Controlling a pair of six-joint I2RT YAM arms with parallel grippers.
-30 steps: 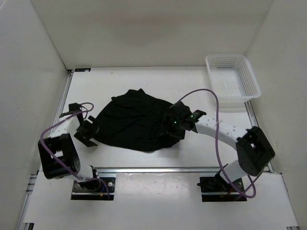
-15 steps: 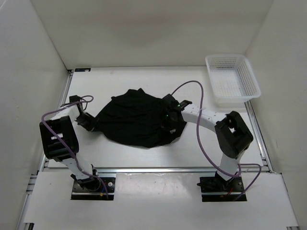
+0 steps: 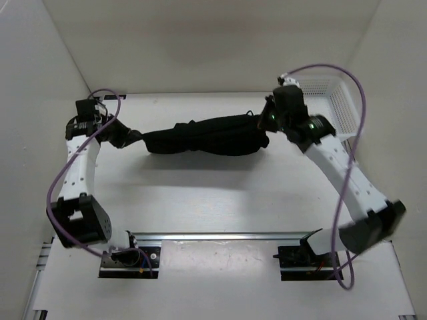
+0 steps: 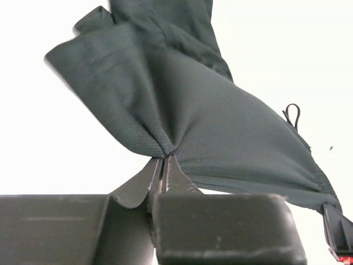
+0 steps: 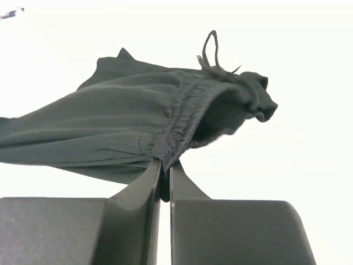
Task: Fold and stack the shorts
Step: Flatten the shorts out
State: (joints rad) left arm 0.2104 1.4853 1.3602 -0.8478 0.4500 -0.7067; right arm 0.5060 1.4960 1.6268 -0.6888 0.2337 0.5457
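The black shorts [image 3: 203,137] hang stretched in a long bunched band between my two grippers, above the far half of the table. My left gripper [image 3: 128,139] is shut on the left end of the fabric; in the left wrist view the cloth [image 4: 209,121] pinches into its closed tips [image 4: 164,156]. My right gripper [image 3: 265,130] is shut on the gathered waistband at the right end [image 5: 187,118], gripped between its tips [image 5: 164,163]. A drawstring loop [image 5: 209,49] sticks up near the waistband.
A white mesh basket [image 3: 337,110] stands at the far right corner, just behind the right arm. White walls enclose the table on three sides. The arm bases and a metal rail [image 3: 220,237] run along the near edge.
Both grippers closed on opposite sides of the shorts, then lifted and moved apart toward the back. The crumpled heap is now pulled into a taut horizontal band.
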